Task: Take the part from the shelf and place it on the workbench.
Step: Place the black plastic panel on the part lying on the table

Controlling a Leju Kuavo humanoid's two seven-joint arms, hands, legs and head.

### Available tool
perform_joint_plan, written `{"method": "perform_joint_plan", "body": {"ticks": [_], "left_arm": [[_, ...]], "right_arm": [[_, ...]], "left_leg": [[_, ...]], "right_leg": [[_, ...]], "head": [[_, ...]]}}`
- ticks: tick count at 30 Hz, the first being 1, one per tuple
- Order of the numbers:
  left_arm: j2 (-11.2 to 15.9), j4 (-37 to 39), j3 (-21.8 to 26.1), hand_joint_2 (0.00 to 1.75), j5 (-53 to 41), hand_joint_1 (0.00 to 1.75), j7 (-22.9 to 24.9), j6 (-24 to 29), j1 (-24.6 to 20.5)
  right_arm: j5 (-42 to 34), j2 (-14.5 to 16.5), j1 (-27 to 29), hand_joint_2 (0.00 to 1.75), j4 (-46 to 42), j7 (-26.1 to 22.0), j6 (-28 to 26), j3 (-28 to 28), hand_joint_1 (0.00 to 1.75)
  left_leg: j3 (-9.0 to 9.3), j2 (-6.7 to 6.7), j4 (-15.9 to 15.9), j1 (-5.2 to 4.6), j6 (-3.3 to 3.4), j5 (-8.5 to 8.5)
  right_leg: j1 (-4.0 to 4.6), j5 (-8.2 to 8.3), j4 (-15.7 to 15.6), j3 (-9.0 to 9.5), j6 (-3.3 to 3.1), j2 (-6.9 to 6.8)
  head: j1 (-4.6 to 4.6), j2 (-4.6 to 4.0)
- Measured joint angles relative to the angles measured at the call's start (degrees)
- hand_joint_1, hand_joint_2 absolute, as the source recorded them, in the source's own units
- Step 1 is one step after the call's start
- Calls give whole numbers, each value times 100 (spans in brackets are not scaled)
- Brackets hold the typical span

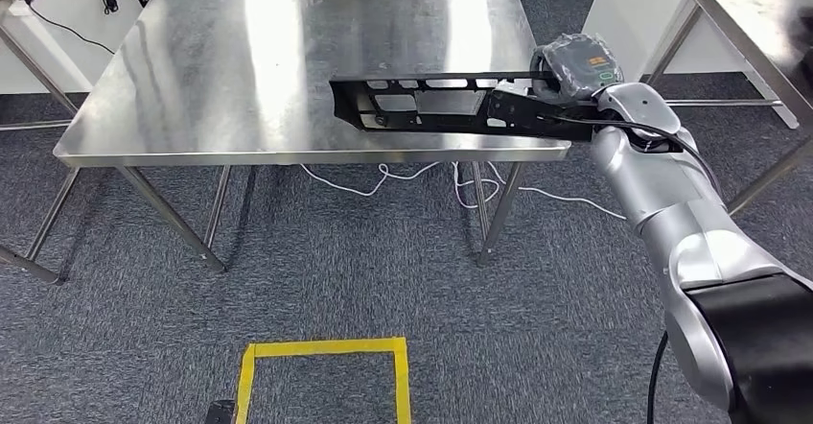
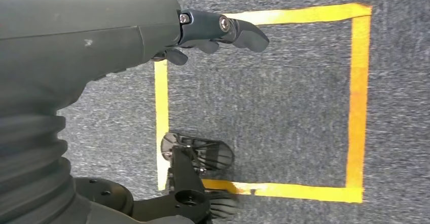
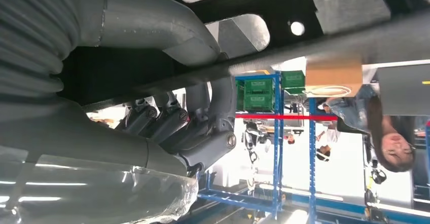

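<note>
i see right hand [image 1: 572,67] fingers clamped on black part [image 1: 431,106] over counter [image 1: 240,59] | left hand [image 2: 213,31] fingers apart, holding nothing

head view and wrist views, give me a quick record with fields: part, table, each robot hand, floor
part: long black part, held level over the near right edge of the workbench
workbench: steel workbench, a cardboard box at its far edge
right robot hand: right hand grips the part's right end
left robot hand: left hand hangs above the floor, holding nothing, fingers loosely extended
floor: grey carpet with yellow tape square
</note>
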Motion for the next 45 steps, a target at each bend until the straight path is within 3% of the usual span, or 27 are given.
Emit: {"method": "perform_joint_plan", "body": {"ticks": [1, 2, 3, 5, 8, 10, 12, 13, 16, 17, 19, 20, 22, 24, 26, 27, 28, 31, 33, 34, 36, 38, 40, 41, 42, 43, 45], "left_arm": [[-1, 1, 3, 175, -1, 0, 3, 9, 2], [-1, 1, 7, 175, -2, 0, 6, 15, 3], [-2, 0, 10, 175, -3, 0, 8, 18, 2], [7, -2, 20, 175, -3, 0, 5, 26, -10], [7, -1, 30, 175, -3, 0, -1, 33, -11], [4, 1, 33, 175, -4, 0, 0, 33, 3], [5, 1, 36, 175, -15, 0, 1, 27, 11], [8, 1, 37, 175, -22, 0, 1, 23, 14], [12, 11, 37, 175, -59, 0, 9, 12, 37], [13, 16, 38, 175, -70, 0, 16, 9, 43], [12, 19, 40, 175, -81, 0, 29, 8, 28], [7, 19, 41, 175, -83, 0, 31, 8, 14], [1, 17, 42, 175, -84, 0, 30, 8, -20], [1, 18, 45, 175, -84, 0, 31, 9, -44], [1, 18, 49, 175, -84, 0, 33, 8, -46], [0, 19, 51, 175, -84, 0, 33, 8, -40], [-3, 19, 53, 175, -83, 0, 33, 7, -32], [-30, 27, 62, 175, -79, 0, 24, 3, -14], [-40, 34, 74, 175, -74, 0, 10, 1, -13], [-34, 33, 79, 175, -72, 0, 3, 2, -13], [-16, 34, 83, 175, -70, 0, 0, 2, -10], [-2, 36, 84, 175, -70, 0, 2, 3, -8], [10, 36, 90, 175, -57, 0, -49, 9, -4], [17, 36, 100, 175, -40, 0, -110, 12, -3], [22, 36, 114, 175, -18, 0, -192, 15, -3], [28, 36, 133, 175, 10, 0, -282, 21, -2], [12, 43, 172, 175, 48, 0, -447, 46, 3]], "right_arm": [[-2, 7, -3, 175, 45, -1, -10, 15, 175], [-4, 15, -16, 175, 78, -1, -19, 30, 175], [-4, 22, -44, 175, 93, -2, -24, 44, 175], [3, 31, -123, 175, 105, -4, -25, 68, 175], [4, 42, -143, 175, 167, -8, -21, 99, 175], [-14, 55, -100, 175, 221, -18, -7, 121, 175], [-78, 65, -89, 175, 257, -60, 17, 137, 175], [-117, 78, -92, 175, 272, -93, 29, 141, 175], [-188, 153, -103, 175, 329, -203, 61, 152, 175], [-196, 188, -112, 175, 345, -232, 78, 159, 175], [-196, 242, -174, 175, 363, -269, 115, 181, 175], [-196, 261, -215, 175, 366, -281, 124, 192, 175], [-200, 283, -289, 175, 375, -293, 129, 213, 175], [-204, 289, -300, 175, 396, -296, 132, 227, 175], [-196, 285, -282, 175, 423, -297, 140, 244, 175], [-191, 284, -274, 175, 438, -297, 144, 254, 175], [-184, 284, -268, 175, 455, -297, 147, 266, 175], [-171, 308, -263, 175, 488, -287, 132, 304, 175], [-163, 355, -269, 175, 493, -268, 108, 325, 175], [-156, 378, -271, 175, 493, -258, 98, 339, 175], [-143, 430, -263, 175, 492, -241, 81, 374, 175], [-140, 480, -249, 175, 496, -215, 60, 399, 175], [-143, 548, -235, 175, 498, -176, 36, 417, 175], [-150, 579, -224, 175, 498, -158, 28, 428, 175], [-164, 600, -207, 175, 500, -146, 22, 439, 175], [-179, 609, -187, 175, 505, -140, 18, 451, 175], [-179, 614, -158, 175, 519, -122, -1, 485, 175]], "left_leg": [[37, -4, 6, -6, -37, -69], [66, -3, 25, -11, -74, -120], [98, 4, 43, -14, -101, -154], [54, 34, 233, -3, -154, -167], [-465, 82, 1221, 70, -275, -269], [-871, 104, 1757, 144, -372, -622], [-1059, 138, 1669, 210, -440, -816], [-1053, 157, 1395, 240, -460, -685], [-898, 215, 299, 263, -427, 389], [-856, 226, 74, 252, -390, 608], [-752, 230, -80, 230, -302, 665], [-692, 225, -79, 221, -257, 654], [-555, 211, -73, 187, -168, 626], [-448, 174, -73, 151, -104, 517], [-315, 113, -75, 98, -49, 389], [-237, 82, -77, 57, -26, 324], [-151, 54, -78, 7, -3, 256], [61, -4, -78, -115, 40, 53], [144, -28, -77, -139, 15, -26], [179, -36, -70, -137, -6, -45], [169, -21, 155, -129, -70, -80], [-91, 7, 745, -59, -169, -208], [-518, 50, 1357, 81, -315, -541], [-688, 76, 1473, 161, -395, -693], [-771, 103, 1404, 238, -483, -703], [-763, 133, 1159, 318, -589, -498], [-581, 164, 474, 458, -845, 188]], "right_leg": [[7, 311, -258, 75, 5, -25], [18, 507, -393, 128, -51, -38], [25, 527, -425, 179, -157, -32], [-23, 479, -453, 315, -322, -12], [-68, 340, -523, 596, -466, -1], [-81, 211, -549, 783, -464, 14], [-111, 59, -552, 972, -420, 32], [-128, -23, -552, 1078, -393, 39], [-121, -274, -559, 1314, -279, 69], [-93, -341, -568, 1392, -233, 81], [-37, -399, -512, 1505, -135, 100], [-35, -376, -376, 1484, -100, 94], [-28, -307, 296, 1090, -67, 74], [4, -486, 1147, 445, -152, 60], [71, -930, 1459, -16, -298, 60], [115, -1061, 1351, -117, -343, 60], [173, -1026, 1087, -145, -371, 61], [346, -170, -74, 26, -445, 107], [359, 113, -476, 174, -519, 149], [320, 107, -540, 267, -575, 140], [223, 314, -668, 468, -686, 91], [149, 492, -704, 659, -770, 26], [107, 466, -693, 773, -776, 21], [78, 427, -688, 817, -748, 33], [36, 373, -670, 858, -710, 44], [-16, 298, -628, 896, -660, 50], [-70, 105, -444, 903, -537, 54]], "head": [[-3, 0], [-9, 0], [-16, 0], [-22, 0], [-38, 0], [-42, 0], [-43, 0], [-43, 0], [-66, 0], [-75, 0], [-81, 0], [-70, 0], [-58, 0], [-52, 0], [-48, 0], [-46, 0], [-46, 0], [-65, 0], [-75, 0], [-68, 0], [-63, 0], [-66, 0], [-66, 0], [-63, 0], [-67, 0], [-67, 0], [-77, 0]]}}
